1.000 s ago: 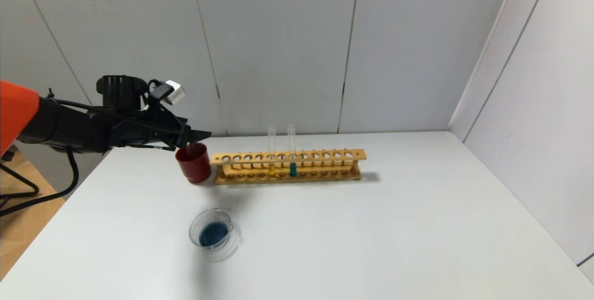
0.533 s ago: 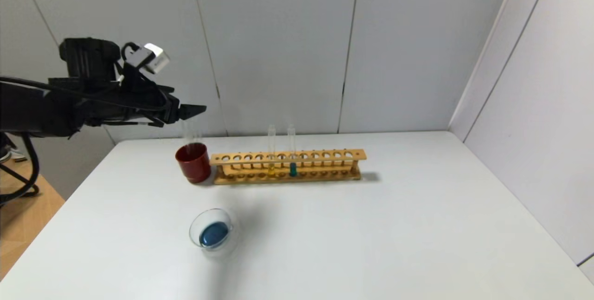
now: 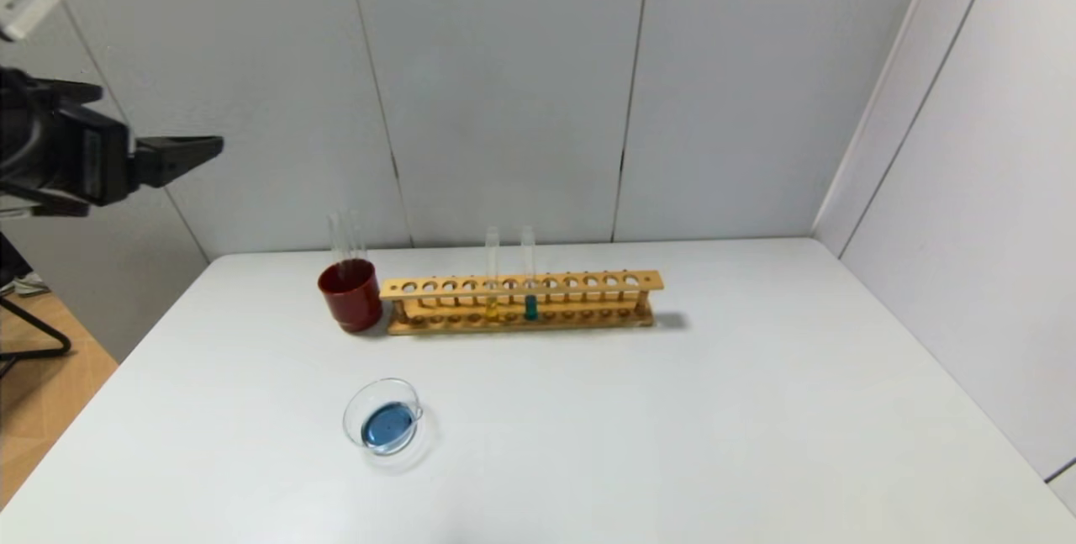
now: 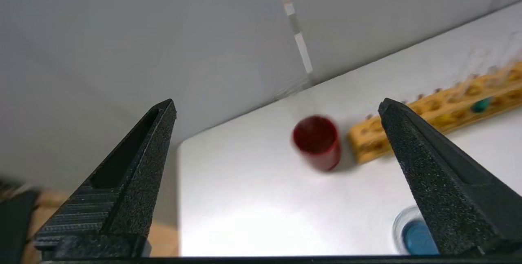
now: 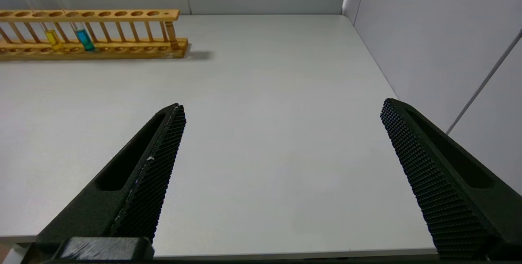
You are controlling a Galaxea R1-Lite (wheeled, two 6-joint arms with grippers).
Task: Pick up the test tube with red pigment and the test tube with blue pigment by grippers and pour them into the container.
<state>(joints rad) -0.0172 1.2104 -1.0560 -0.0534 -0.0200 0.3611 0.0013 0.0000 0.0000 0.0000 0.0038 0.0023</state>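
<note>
The container, a small clear glass dish holding blue liquid, sits on the table toward the front left; it also shows at the edge of the left wrist view. Two clear tubes stand in a dark red cup; no liquid shows in their visible parts. The test tube with red pigment and the test tube with blue pigment are not to be seen as such. My left gripper hangs open and empty, high above and left of the table's back left corner. My right gripper is open and empty over the table's right side.
A wooden rack stands right of the red cup, holding a yellow-liquid tube and a teal-liquid tube. Walls close in behind and on the right. A wooden floor lies beyond the table's left edge.
My left gripper has risen from the red cup's rim and drawn back to the left, empty. The clear tubes stay in the cup. The dish has not moved.
</note>
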